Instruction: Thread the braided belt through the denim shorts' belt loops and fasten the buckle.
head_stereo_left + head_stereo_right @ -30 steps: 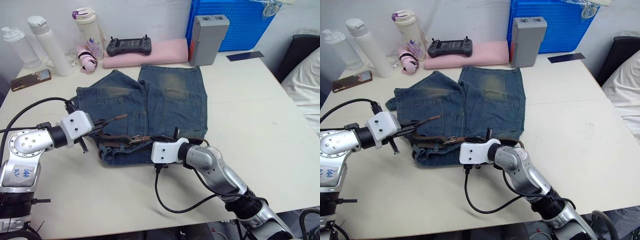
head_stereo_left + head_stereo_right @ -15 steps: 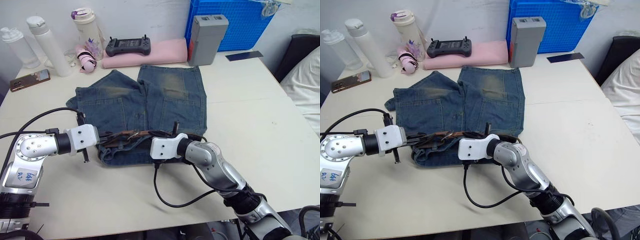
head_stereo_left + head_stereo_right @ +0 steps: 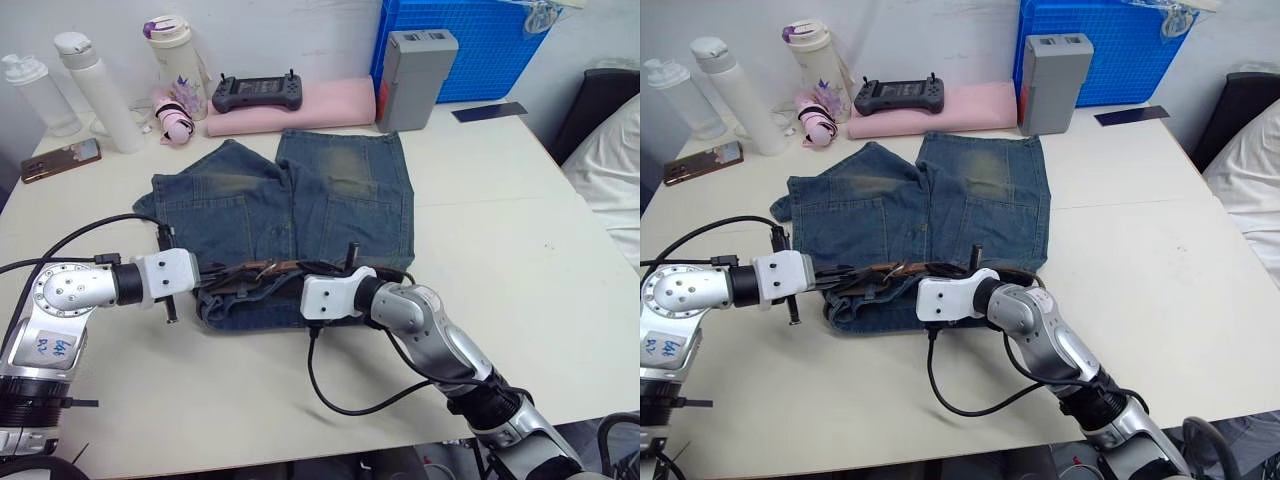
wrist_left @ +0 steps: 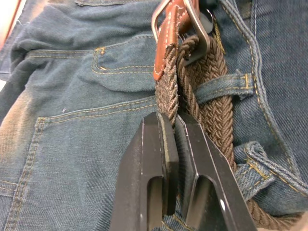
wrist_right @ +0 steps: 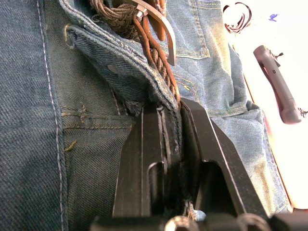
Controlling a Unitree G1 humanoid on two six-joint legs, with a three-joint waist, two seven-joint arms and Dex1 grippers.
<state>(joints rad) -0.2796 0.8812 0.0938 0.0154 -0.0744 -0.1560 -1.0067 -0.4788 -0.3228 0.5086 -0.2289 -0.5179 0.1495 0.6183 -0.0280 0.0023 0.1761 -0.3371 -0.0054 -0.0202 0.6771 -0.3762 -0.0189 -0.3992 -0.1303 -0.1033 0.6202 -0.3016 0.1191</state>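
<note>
The denim shorts lie flat on the white table, waistband toward me. The braided belt runs along the waistband under a belt loop. Its brown leather tip passes through the silvery buckle near the waistband's middle. My left gripper is shut on the braided strap just left of the buckle. From the other side, my right gripper is shut on the belt strap at the waistband edge, the buckle just ahead of its fingers.
Behind the shorts stand white bottles, a tumbler, a phone, a controller on pink foam, a grey box and a blue crate. Bare table spreads to the right.
A second ago my left gripper held the belt's tip raised over the left leg. It has since come down to the waistband beside the buckle. The right gripper has barely moved.
</note>
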